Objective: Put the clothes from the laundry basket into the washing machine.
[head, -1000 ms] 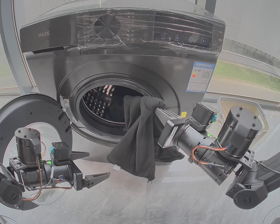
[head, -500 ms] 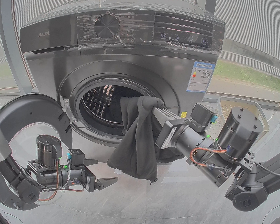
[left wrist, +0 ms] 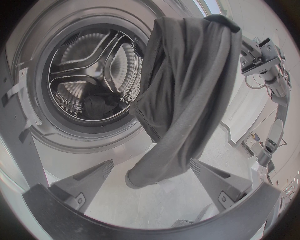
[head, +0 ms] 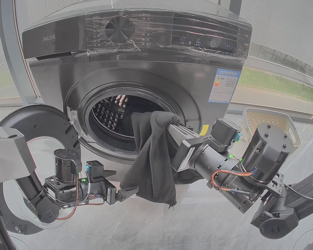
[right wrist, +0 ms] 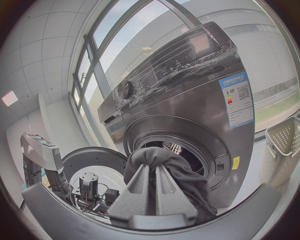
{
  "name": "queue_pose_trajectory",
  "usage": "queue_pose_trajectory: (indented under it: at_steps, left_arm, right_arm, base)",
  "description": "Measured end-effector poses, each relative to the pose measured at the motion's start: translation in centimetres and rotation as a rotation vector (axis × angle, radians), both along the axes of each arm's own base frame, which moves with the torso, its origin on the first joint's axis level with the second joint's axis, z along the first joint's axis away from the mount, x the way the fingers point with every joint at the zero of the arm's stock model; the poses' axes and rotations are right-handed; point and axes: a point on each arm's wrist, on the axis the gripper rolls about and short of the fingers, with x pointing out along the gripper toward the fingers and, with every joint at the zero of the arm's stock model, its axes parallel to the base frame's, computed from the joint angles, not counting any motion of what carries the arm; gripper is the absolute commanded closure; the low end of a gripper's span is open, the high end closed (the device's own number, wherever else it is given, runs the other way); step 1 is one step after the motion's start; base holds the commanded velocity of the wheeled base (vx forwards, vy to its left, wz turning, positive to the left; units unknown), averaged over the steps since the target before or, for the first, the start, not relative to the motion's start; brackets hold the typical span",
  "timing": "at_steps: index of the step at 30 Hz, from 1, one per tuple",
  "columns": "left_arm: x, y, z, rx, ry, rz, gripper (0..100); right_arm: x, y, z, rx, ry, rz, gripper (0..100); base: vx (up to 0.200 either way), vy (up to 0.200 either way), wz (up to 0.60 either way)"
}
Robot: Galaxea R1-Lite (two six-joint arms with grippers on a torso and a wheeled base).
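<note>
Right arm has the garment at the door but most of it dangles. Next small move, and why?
Probably ease the left gripper forward and shut it on the hanging tail of the garment. The right gripper is shut on the garment's top at the drum opening, yet most cloth hangs outside, below the rim. The left gripper is open, its fingers framing that low end.

The cloth [head: 154, 165] hangs before the washing machine [head: 131, 76]; laundry basket [head: 269, 118] at three o'clock, open door [head: 33, 123] at eight.
</note>
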Motion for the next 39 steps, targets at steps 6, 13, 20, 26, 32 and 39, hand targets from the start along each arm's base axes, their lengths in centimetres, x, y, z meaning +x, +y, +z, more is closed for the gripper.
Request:
queue_pose_trajectory:
  at_steps: [6, 13, 20, 26, 32, 39]
  left_arm:
    - [0.8, -0.8, -0.9, 0.0, 0.012, -0.018, 0]
    - [1.9, -2.0, -1.7, -0.009, -0.005, -0.044, 100]
    - [2.8, -2.6, -2.0, -0.05, -0.076, -0.042, 100]
    - [1.8, -2.7, -2.2, -0.057, -0.078, -0.055, 100]
    - [-1.2, -2.0, -0.8, -0.077, -0.101, -0.075, 100]
    - [-5.4, -1.5, 1.8, -0.132, -0.127, -0.122, 100]
  right_arm:
    - [-0.1, 0.0, 0.0, 0.0, 0.0, 0.003, 100]
    - [-0.2, -0.1, 0.1, 0.007, -0.005, 0.003, 100]
    - [-0.4, -0.4, -0.2, -0.001, 0.0, 0.003, 100]
    - [-0.3, -0.6, -0.4, -0.006, 0.003, -0.005, 100]
    - [0.7, -1.1, -0.8, -0.022, 0.01, -0.039, 100]
    - [1.9, -1.7, -1.9, -0.051, 0.034, -0.078, 0]
  base:
    - [0.0, 0.0, 0.0]
    - [0.0, 0.0, 0.0]
    - [0.0, 0.0, 0.0]
    - [0.0, 0.0, 0.0]
    - [0.0, 0.0, 0.0]
    - [0.0, 0.0, 0.0]
